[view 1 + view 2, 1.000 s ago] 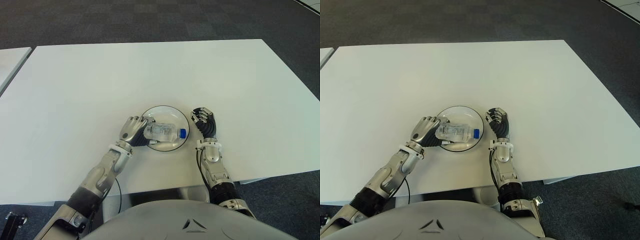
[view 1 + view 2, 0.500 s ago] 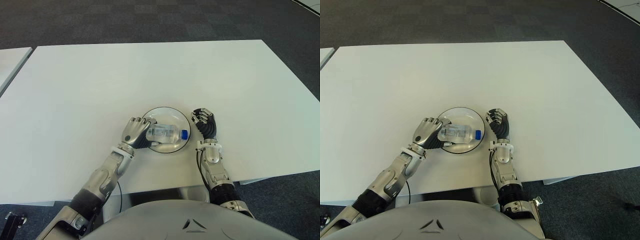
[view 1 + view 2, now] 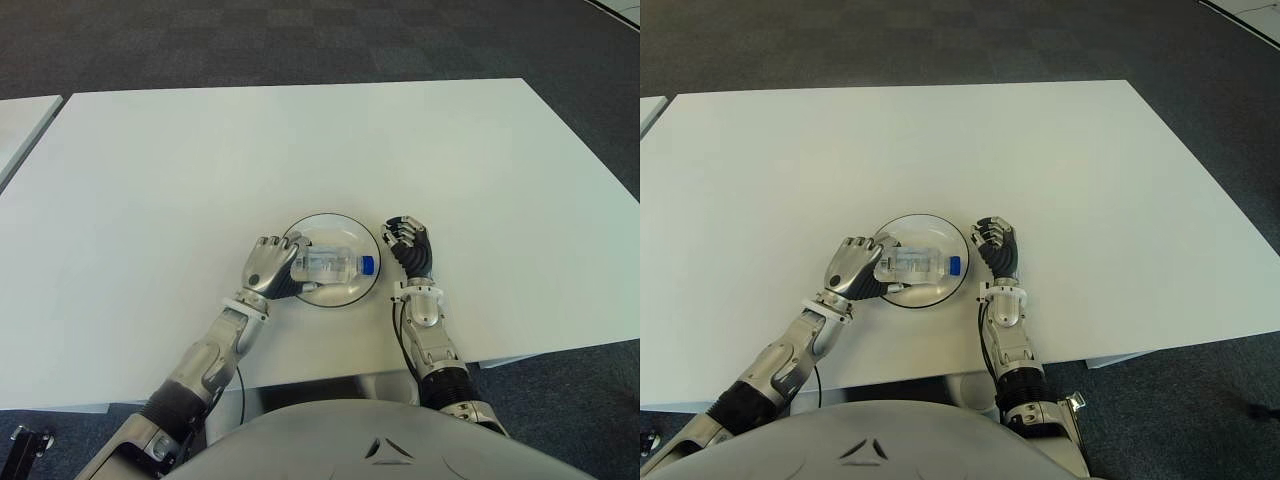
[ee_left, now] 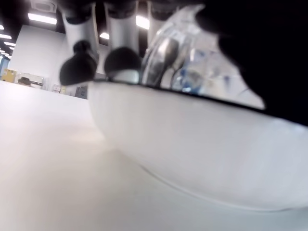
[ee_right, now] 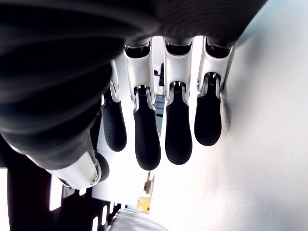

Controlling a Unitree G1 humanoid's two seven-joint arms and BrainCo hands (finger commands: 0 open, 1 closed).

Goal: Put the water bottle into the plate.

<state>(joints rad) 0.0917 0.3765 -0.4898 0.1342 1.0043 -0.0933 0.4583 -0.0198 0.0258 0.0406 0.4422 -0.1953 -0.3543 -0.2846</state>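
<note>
Clear plastic water bottle (image 3: 330, 265) is lying on its side inside the plate (image 3: 340, 225), with the left hand (image 3: 268, 267) wrapping its fingers around the base end. Looks like the release step: fingers need opening, then lifting clear. Right hand (image 3: 408, 243) is sitting curled, holding nothing, just right of the plate. White table (image 3: 300, 140), dark carpet (image 3: 300, 40) beyond.

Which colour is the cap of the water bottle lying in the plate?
The cap of the water bottle is blue; the left eye view shows it best.

Water bottle (image 3: 330, 266) still in plate (image 3: 352, 235).
</note>
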